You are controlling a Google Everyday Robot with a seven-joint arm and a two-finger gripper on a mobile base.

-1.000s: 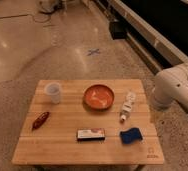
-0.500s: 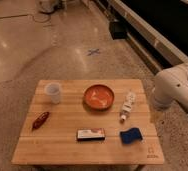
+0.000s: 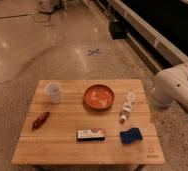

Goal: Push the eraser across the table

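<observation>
Eraser untouched near the table's front edge; arm waits off to the right.

The eraser [image 3: 90, 134], a flat black-based bar with a white top and a red-orange mark, lies on the striped wooden table [image 3: 67, 150] between the red pepper [image 3: 40, 120] and the soft blue sponge [image 3: 131, 135], below the glossy orange bowl [image 3: 98, 96]. The pincer is out of view, somewhere beyond the smooth white arm [image 3: 174, 87] at the right, so I cannot tell whether it is apart or together. To push well, I would come in low, meet a long side squarely at mid-length so the bar slides without spinning, and pick a lane that misses the bowl, the cup [image 3: 53, 92] and the tube [image 3: 128, 105].
</observation>
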